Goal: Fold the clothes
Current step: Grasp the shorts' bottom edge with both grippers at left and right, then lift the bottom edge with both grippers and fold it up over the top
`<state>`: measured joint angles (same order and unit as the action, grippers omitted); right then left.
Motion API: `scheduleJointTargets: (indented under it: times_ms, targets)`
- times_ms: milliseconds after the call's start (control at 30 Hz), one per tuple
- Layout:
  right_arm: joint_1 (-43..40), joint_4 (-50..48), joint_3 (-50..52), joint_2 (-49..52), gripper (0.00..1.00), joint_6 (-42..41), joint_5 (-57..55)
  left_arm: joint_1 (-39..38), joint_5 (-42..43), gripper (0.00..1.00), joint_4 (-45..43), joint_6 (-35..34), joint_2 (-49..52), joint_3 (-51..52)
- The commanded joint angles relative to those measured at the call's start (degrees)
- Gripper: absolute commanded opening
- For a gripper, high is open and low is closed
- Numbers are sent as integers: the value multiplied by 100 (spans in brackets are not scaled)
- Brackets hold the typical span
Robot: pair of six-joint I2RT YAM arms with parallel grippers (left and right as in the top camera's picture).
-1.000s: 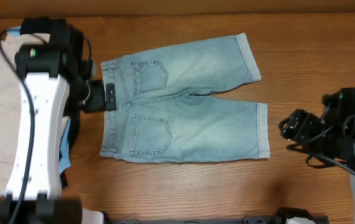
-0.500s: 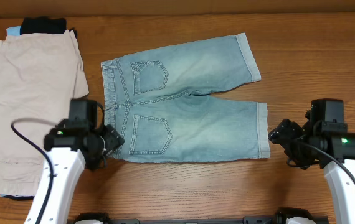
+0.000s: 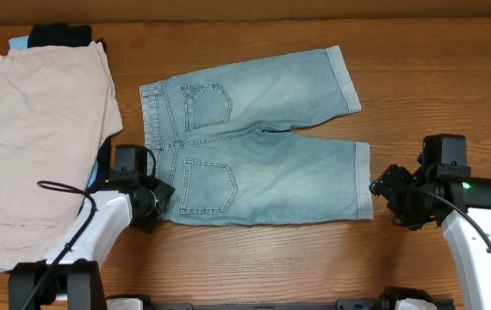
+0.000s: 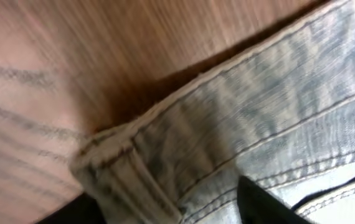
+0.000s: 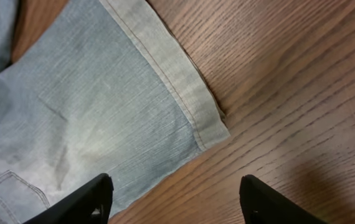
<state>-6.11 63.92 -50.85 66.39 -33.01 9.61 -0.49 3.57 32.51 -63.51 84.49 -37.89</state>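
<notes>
The denim shorts (image 3: 263, 164) are spread flat on the table (image 3: 435, 69), 2 back pockets (image 3: 208, 185) up; the left gripper (image 3: 154, 201) is held apart over the waistband corner (image 4: 103, 155); the right gripper (image 3: 382, 186) is held apart beside a leg cuff (image 5: 184, 87).

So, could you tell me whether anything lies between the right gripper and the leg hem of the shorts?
Nothing visible does. The right gripper is open right beside the cuffed corner of the shorts, and only bare wooden table shows between its fingers and that hem.
</notes>
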Motion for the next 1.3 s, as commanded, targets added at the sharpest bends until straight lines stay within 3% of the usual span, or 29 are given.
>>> scheduleJointTargets:
  times_ms: [0, 133, 300, 467, 633, 667, 733, 1000, 1067, 1167, 1267]
  targets:
    - [26, 4, 28, 125, 65, -50, -52, -7, 98, 45, -227, -101, 608, 221]
    - [37, 17, 46, 195, 55, -199, -50, -7, 101, 13, -234, -98, 756, 221]
    - [81, -107, 389, 195, 50, -402, -52, -9, 208, 4, -164, -98, 763, 221]
    - [249, -739, 1088, 201, 49, -498, 87, -7, 223, 6, -83, -57, 763, 221]
    - [616, -1340, 1561, 275, 49, -627, 94, -9, 243, 18, 131, -59, 763, 221]
    - [678, -1464, 1609, 313, 49, -629, 94, -9, 245, 17, 131, -59, 765, 221]
    - [782, -1740, 1679, 461, 49, -658, 48, -9, 245, 4, 133, -50, 765, 221]
    - [852, -2321, 1676, 1707, 46, -796, -52, -7, 249, 4, 129, 361, 765, 214]
    - [852, -2426, 1672, 1939, 41, -798, 0, 0, 356, 4, 133, 658, 765, 170]
    - [850, -2533, 1670, 2026, 24, -798, 79, 52, 553, 4, 295, 1360, 763, -76]
    - [820, -2507, 1576, 1998, 7, -793, 74, 105, 490, 4, 848, 1585, 761, -540]
